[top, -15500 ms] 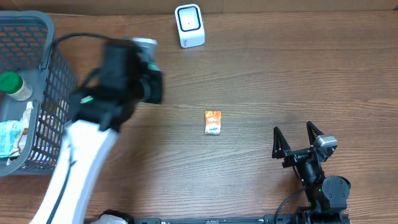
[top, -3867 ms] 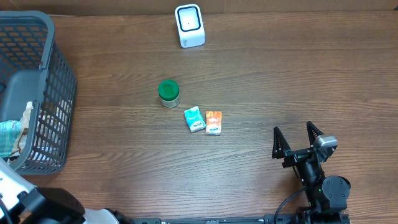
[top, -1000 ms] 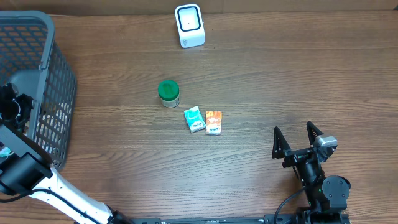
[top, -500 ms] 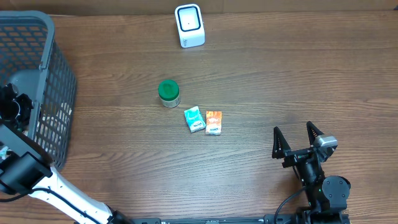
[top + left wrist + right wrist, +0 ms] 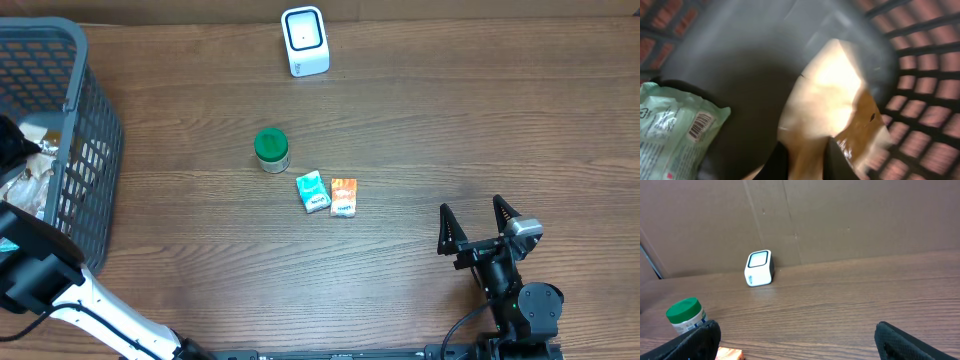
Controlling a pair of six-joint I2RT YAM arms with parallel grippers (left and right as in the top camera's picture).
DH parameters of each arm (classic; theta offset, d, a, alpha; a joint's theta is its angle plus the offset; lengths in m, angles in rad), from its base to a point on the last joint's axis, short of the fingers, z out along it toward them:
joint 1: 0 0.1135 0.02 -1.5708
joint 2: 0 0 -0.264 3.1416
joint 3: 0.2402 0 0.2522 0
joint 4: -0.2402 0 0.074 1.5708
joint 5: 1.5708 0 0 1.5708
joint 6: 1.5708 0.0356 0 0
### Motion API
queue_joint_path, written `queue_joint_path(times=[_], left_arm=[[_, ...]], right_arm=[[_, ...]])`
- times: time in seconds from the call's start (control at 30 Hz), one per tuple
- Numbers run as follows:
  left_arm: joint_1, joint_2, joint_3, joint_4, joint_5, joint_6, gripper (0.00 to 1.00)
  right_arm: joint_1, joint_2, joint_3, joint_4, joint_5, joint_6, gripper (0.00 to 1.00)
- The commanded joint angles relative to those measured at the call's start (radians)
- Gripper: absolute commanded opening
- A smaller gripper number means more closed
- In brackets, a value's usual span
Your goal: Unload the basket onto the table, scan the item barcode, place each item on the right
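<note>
**Clerk:** Entry one, the left gripper. What has changed?

**Arm:** My left gripper (image 5: 807,157) stood half open a second ago and is now pinched shut on the tan packet (image 5: 825,100). Its crinkled film runs forward from between my fingers (image 5: 840,162). I judge the pick made, with the lift and carry not yet done.

**Clerk:** Next item out from it?

**Arm:** Mint packet (image 5: 675,132), just left of my fingertips and apart from them, barcode facing up, untouched. Ahead and to the right, the basket (image 5: 920,95) wall, close by.

**Clerk:** Any barcode on the held one?

**Arm:** None shows in my wrist view, so it may need turning.

**Clerk:** What does the overhead add?

**Arm:** The ground to cover. Well off to the right of that gripper are the green-lidded jar (image 5: 271,150), teal packet (image 5: 313,190) and orange packet (image 5: 343,197), none of them shifted. Farthest is the scanner (image 5: 305,40), at the table's back edge. The grip itself is too small to read from up there.

**Clerk:** The other side?

**Arm:** Right gripper (image 5: 480,225), fingers spread wide, holding nothing, unchanged. Its own camera catches the scanner side-on, far ahead.
</note>
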Motion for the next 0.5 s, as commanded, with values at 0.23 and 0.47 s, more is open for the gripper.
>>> queue_joint_path(times=[0.23,0.47], left_arm=[[-0.007,-0.262,0.053,0.035,0.112,-0.067,0.07],[-0.006,-0.363,0.053,0.064,0.082,-0.072,0.31]], right_arm=[[-0.003,-0.011,-0.011,0.005,0.005,-0.004,1.00],[-0.003,-0.011,-0.011,0.005,0.005,-0.004,1.00]])
